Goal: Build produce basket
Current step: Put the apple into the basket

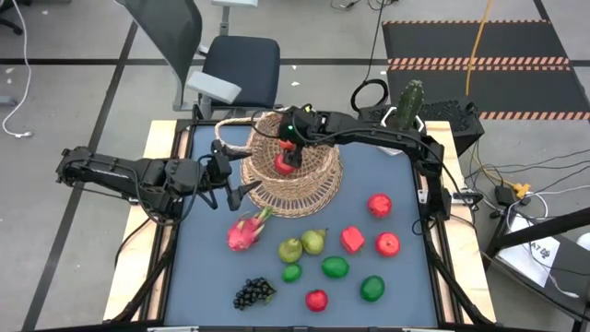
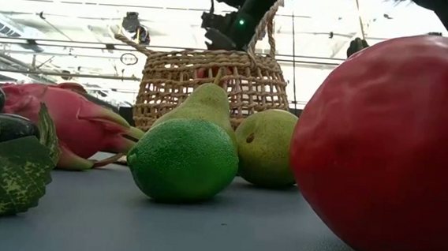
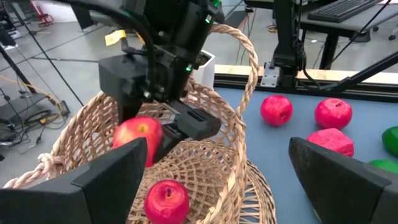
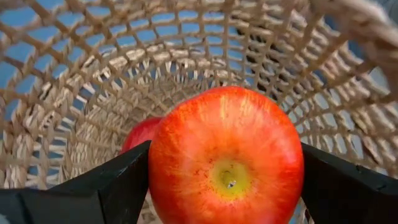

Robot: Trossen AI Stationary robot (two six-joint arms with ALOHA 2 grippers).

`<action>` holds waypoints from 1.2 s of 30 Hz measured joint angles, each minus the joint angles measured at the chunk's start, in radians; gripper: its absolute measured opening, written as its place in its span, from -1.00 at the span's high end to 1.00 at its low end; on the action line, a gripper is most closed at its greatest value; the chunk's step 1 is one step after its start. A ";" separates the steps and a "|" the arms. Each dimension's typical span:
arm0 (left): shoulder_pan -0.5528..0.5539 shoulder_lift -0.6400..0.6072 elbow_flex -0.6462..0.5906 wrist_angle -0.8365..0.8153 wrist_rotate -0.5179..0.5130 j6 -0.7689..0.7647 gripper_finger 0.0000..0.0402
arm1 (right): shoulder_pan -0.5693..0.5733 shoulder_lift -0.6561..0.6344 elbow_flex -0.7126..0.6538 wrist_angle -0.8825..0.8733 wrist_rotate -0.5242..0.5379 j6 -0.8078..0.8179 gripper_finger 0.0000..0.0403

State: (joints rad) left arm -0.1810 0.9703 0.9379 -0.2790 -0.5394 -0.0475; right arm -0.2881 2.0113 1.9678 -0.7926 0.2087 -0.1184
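An apple (image 4: pixel 226 158) is gripped by the right hand (image 1: pixel 289 141) inside the basket (image 1: pixel 318 175); the left hand (image 1: pixel 238 191) is held open beside it.

The basket (image 1: pixel 293 171) mouth is crowded by the right gripper (image 1: pixel 289 143) and its apple (image 3: pixel 138 134); its handles are at the sides of the rim. Bare table (image 1: pixel 396 175) lies beside it.
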 joint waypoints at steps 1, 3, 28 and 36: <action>0.000 0.000 0.000 0.000 0.000 0.000 -0.94 | -0.001 0.000 -0.002 -0.008 0.000 -0.001 -0.71; 0.000 0.000 0.000 0.000 0.000 0.000 -0.94 | -0.003 -0.001 -0.013 -0.004 0.000 -0.013 -0.71; 0.000 0.000 0.000 -0.001 0.000 0.005 -0.94 | 0.049 -0.001 -0.150 0.057 0.004 -0.503 -0.71; 0.000 0.000 0.000 -0.010 0.000 0.006 -0.94 | 0.033 -0.001 -0.150 0.069 -0.159 -0.517 -0.71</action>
State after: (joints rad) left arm -0.1810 0.9705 0.9379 -0.2893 -0.5396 -0.0418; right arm -0.2549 2.0102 1.8183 -0.7235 0.0499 -0.6355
